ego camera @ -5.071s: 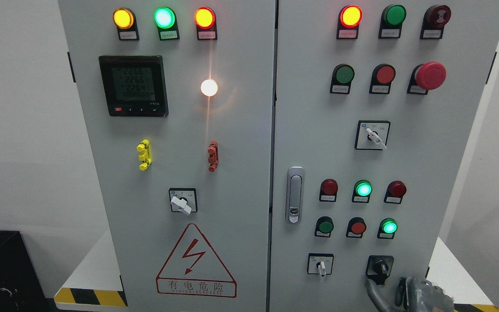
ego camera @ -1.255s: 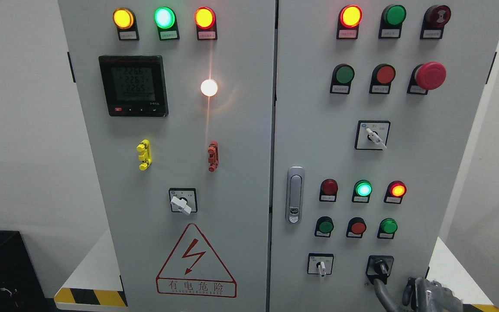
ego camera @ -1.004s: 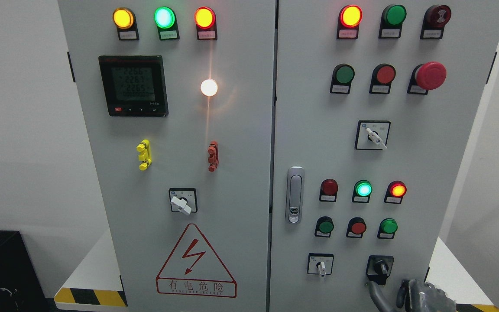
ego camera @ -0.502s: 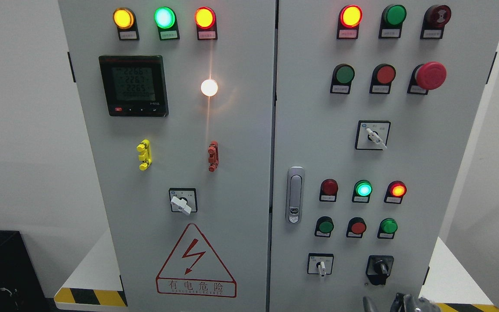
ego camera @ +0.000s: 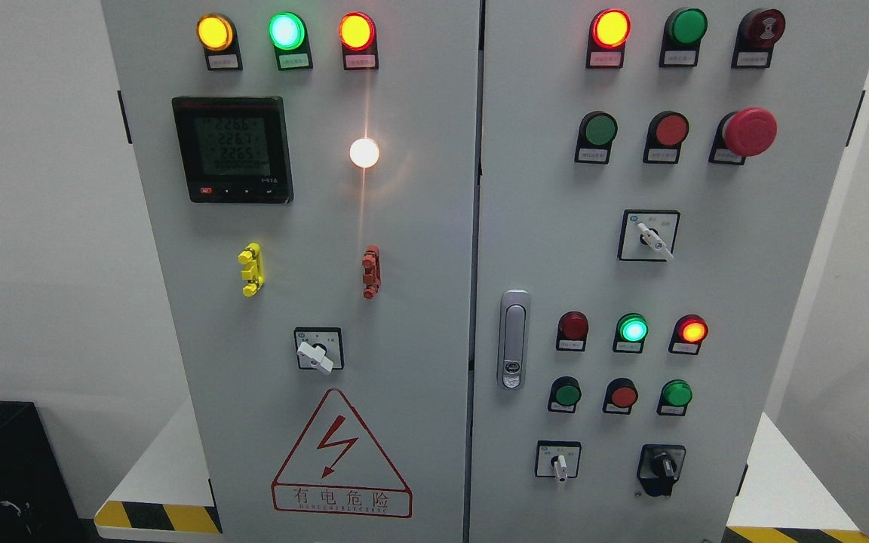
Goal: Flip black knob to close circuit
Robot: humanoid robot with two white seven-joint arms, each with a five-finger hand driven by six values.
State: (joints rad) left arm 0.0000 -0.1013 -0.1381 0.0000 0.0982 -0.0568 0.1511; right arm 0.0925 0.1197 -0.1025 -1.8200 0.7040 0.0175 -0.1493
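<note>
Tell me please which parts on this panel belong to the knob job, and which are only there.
Belonging to the job:
black knob
lit red lamp

Only there:
white selector switch
red mushroom button
meter display
door handle

Bright, even room light falls on the grey control cabinet [ego camera: 419,302], and the view is sharp throughout. The white indicator lamp [ego camera: 364,153] blooms, with a vertical streak of glare above and below it. Soft shadows sit under the pushbuttons. The cabinet's sides lean inward toward the bottom.

No arm or hand visible in head view.
</note>
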